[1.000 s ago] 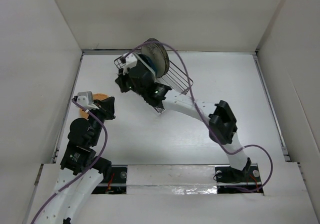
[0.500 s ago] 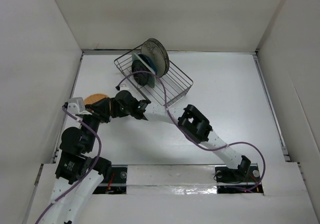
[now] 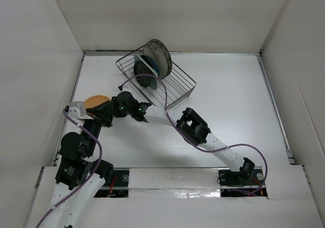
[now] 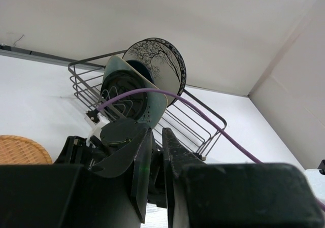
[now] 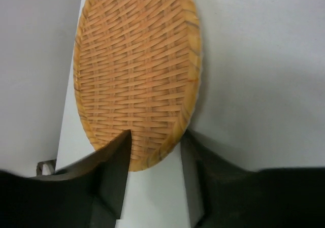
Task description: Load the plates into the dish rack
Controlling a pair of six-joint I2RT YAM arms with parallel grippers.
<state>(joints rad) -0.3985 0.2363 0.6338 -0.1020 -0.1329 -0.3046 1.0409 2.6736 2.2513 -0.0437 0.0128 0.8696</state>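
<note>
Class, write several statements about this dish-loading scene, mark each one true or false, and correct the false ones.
1. The orange woven plate lies on the table, outside the dish rack. True.
2. The cream plate with tree-like marks lies flat on the table. False: it stands on edge inside the dish rack.
3. The right tool has its jaws open at the near edge of the orange woven plate. True.
4. The dish rack holds no plates at all. False: several plates stand on edge in it, the cream plate at the back.
</note>
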